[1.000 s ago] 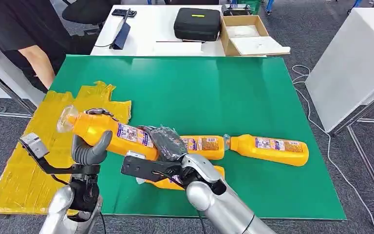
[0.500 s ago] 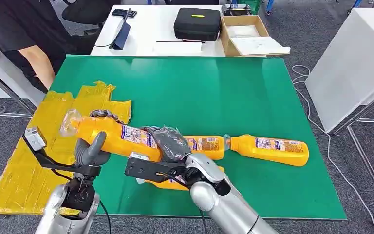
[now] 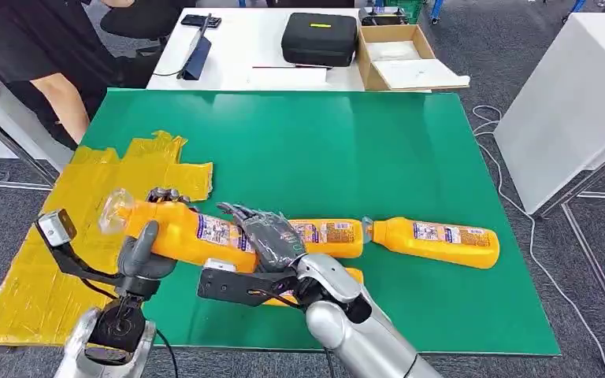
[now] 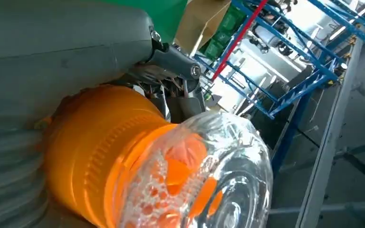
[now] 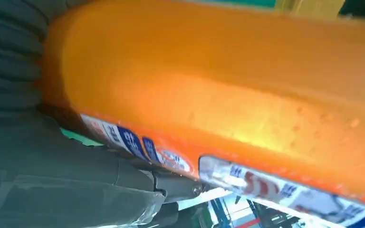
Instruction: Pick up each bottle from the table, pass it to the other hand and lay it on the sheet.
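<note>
An orange bottle with a clear cap hangs well above the green table, cap end over the yellow sheet. My left hand grips it near the neck, thumb up against its side. My right hand is letting go of the base end, fingers stretched over the label and thumb beneath. Two more orange bottles lie on the table, one just right of my right hand and one farther right. A third lies partly hidden under my right forearm.
A person in black sits at the table's far left corner. Behind the green table a white table carries a black case and a cardboard box. A white cabinet stands to the right.
The held bottle has levelled a little. My left hand has closed tighter near the neck. My right hand's fingers have straightened out over the bottle.
</note>
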